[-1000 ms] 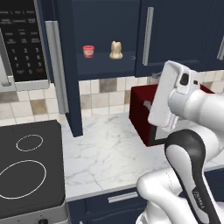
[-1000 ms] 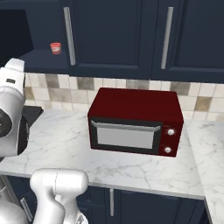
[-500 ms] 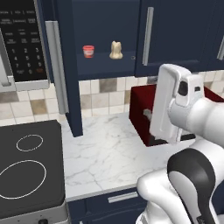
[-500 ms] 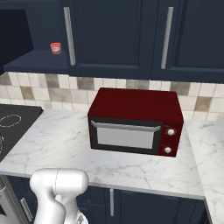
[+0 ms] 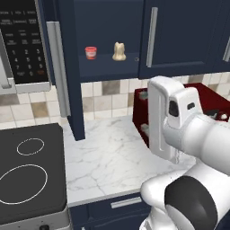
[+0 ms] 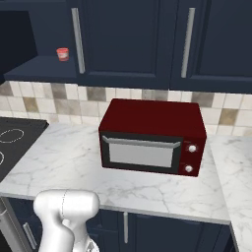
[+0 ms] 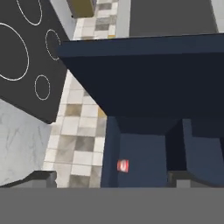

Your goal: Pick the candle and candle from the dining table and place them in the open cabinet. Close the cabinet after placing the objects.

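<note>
The short, lumpy cream candle [image 5: 118,51] stands on the shelf of the open cabinet [image 5: 108,67], a navy wall cupboard with flat matte doors and long silver bar handles. Just beside it on the same shelf, to its left, stands a small red cup [image 5: 90,52] with a pale band; the two are apart and both upright. The open cabinet door [image 5: 67,72] hangs edge-on toward the left base camera, with its smooth vertical handle [image 5: 59,67] facing left. Below the cabinet there is a backsplash of square beige, brown and white tiles, and then the white marble counter [image 5: 112,157] with fine grey veins. On the counter, to the right, sits a boxy dark red toaster oven [image 6: 151,135] with a glass door and two round white knobs. To the left lies the flat black stovetop [image 5: 27,173] with thin white rings. In the hand view the two dark tips of the gripper [image 7: 111,178] stand wide apart, with nothing between them, and the red cup appears small on the shelf.
</note>
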